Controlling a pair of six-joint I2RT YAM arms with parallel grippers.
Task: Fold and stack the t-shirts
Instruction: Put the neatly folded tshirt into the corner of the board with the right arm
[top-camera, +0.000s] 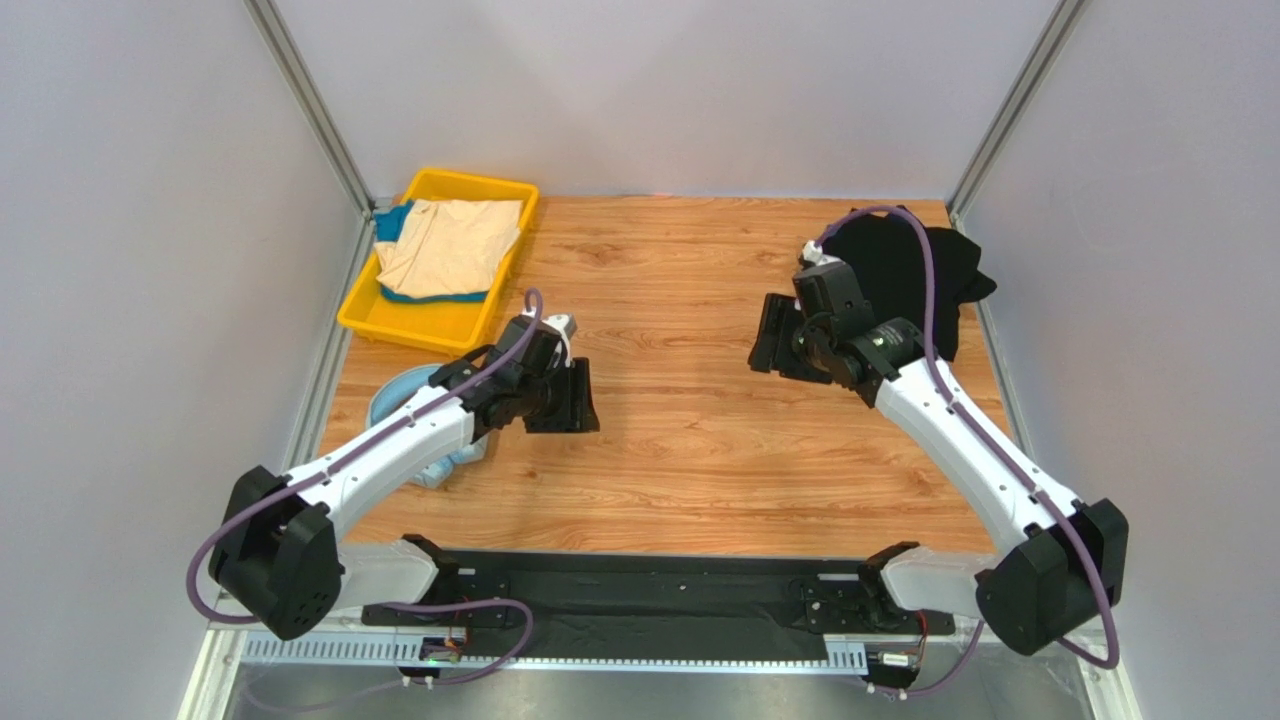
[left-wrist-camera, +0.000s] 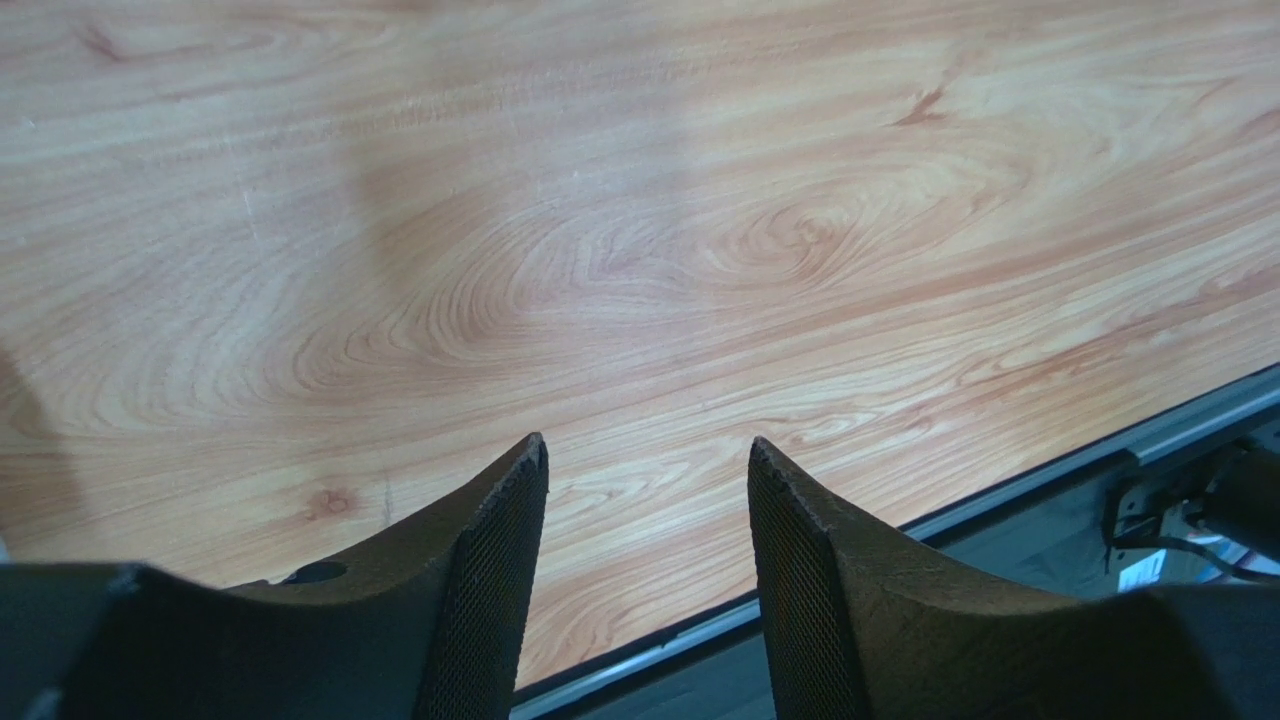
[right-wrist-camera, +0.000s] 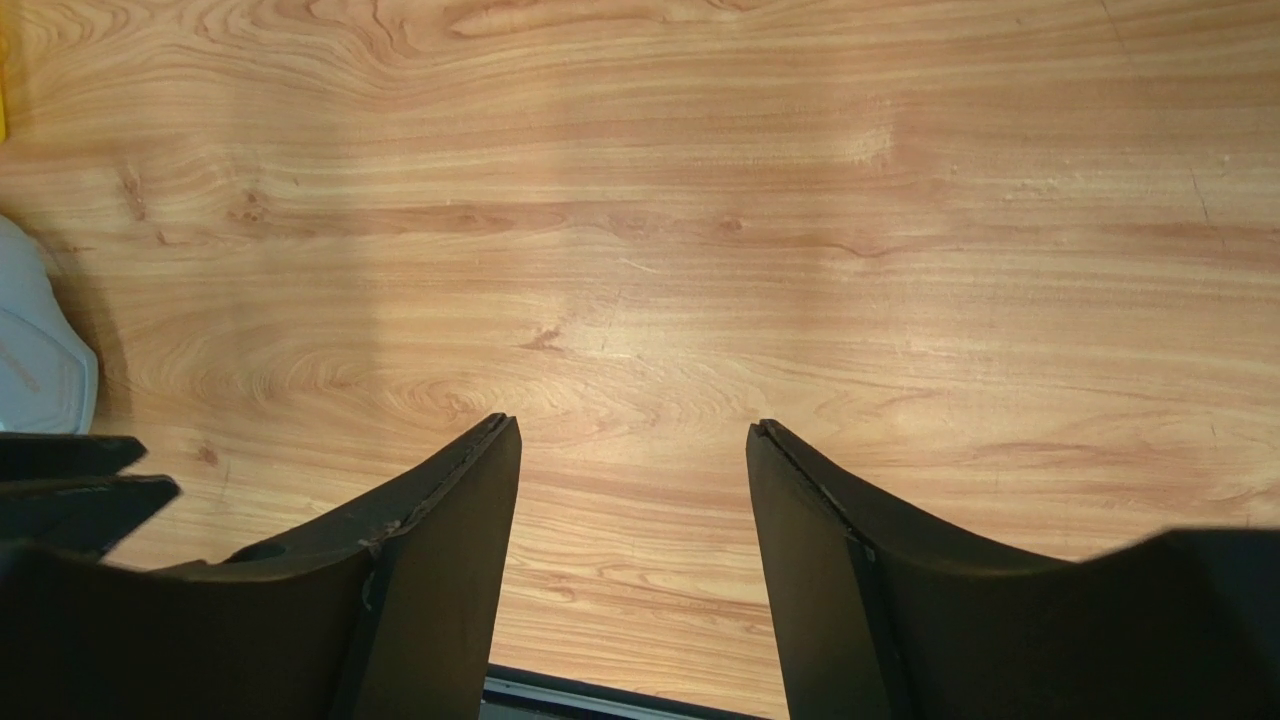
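- Three t-shirts rest at the far end of the wooden table. A beige t-shirt lies folded in the yellow tray at the far left corner.
- A blue t-shirt lies under the beige one in the same tray, and only its edges show.
- A black t-shirt sits bunched against the far right edge of the table, partly behind the right arm.
- The right gripper hangs over bare wood, toward the centre from the black shirt and apart from it. Its fingers stand spread, with nothing between them.
- The left gripper hangs over the table on the near side of the tray. Its fingers are also parted and hold nothing, and the table's near edge shows below them.
- A light-blue rounded object lies just near the tray, partly hidden under the left arm.
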